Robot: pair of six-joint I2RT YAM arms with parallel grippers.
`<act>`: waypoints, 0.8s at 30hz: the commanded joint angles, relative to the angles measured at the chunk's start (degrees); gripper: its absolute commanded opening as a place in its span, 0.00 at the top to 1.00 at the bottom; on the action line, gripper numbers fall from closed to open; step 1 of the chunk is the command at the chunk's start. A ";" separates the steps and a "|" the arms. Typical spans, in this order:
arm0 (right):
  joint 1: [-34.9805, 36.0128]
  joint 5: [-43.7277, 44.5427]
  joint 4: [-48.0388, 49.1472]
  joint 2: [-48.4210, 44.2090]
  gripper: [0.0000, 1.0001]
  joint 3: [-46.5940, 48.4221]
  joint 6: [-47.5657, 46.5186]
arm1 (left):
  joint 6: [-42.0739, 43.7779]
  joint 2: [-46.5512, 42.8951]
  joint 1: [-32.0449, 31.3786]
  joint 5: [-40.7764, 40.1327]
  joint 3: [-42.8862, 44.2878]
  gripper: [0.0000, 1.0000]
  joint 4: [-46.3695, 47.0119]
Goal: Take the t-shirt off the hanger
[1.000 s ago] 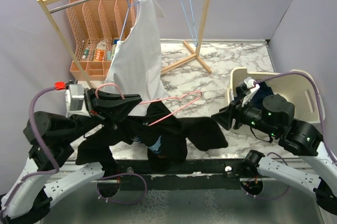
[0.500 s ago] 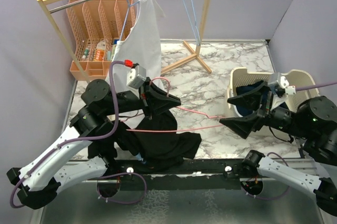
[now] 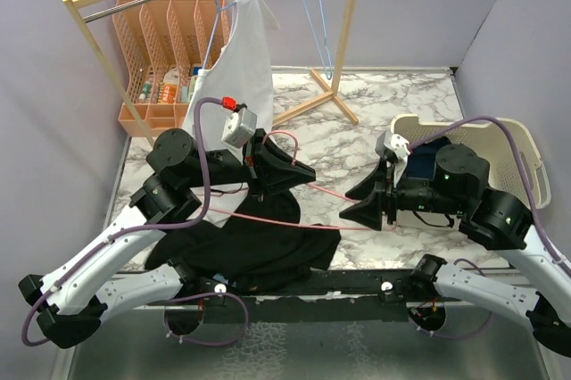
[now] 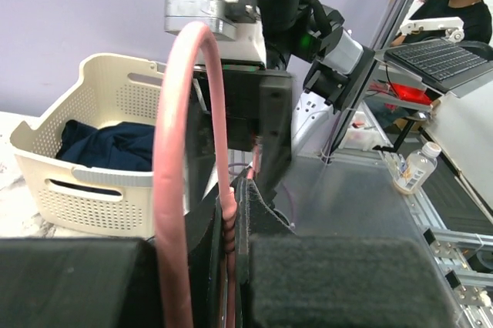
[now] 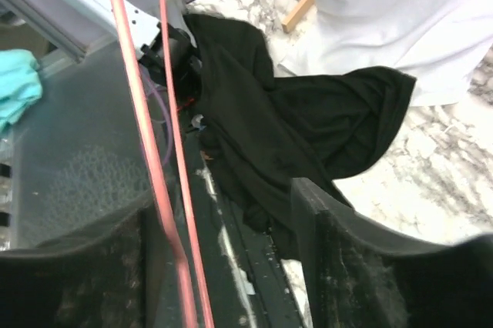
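Observation:
The pink wire hanger (image 3: pixel 268 218) is held level over the table between both arms, with nothing on it. My left gripper (image 3: pixel 299 175) is shut on its twisted neck (image 4: pixel 226 228), and the hook (image 4: pixel 173 151) curves up beside the fingers. My right gripper (image 3: pixel 357 210) is open at the hanger's far end. There the two pink wires (image 5: pixel 142 112) pass between its jaws, close to the left finger. The black t-shirt (image 3: pixel 259 251) lies crumpled on the table's front edge below the hanger. It also shows in the right wrist view (image 5: pixel 285 120).
A white shirt (image 3: pixel 236 77) hangs on a blue hanger from the wooden rack (image 3: pixel 343 32) at the back. An orange organizer (image 3: pixel 161 50) stands at the back left. A cream basket (image 3: pixel 513 144) with dark blue clothes sits at the right.
The black t-shirt came off the hanger and dropped to the table front. My left gripper carried the hanger down and right. My right gripper moved left around the hanger's end.

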 commanded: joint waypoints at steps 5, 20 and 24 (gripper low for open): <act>-0.10 5.49 -2.92 -5.72 0.99 -1.77 1.23 | 2.82 -2.49 0.07 -5.36 1.35 0.76 -0.55; -0.11 25.73 -9.03 -5.56 0.99 5.25 8.43 | 10.12 -15.95 0.14 -32.58 -4.24 0.23 -19.80; -0.13 24.44 -3.50 -0.78 0.99 6.61 7.38 | 10.24 -22.74 0.09 -39.74 -9.03 0.25 -21.86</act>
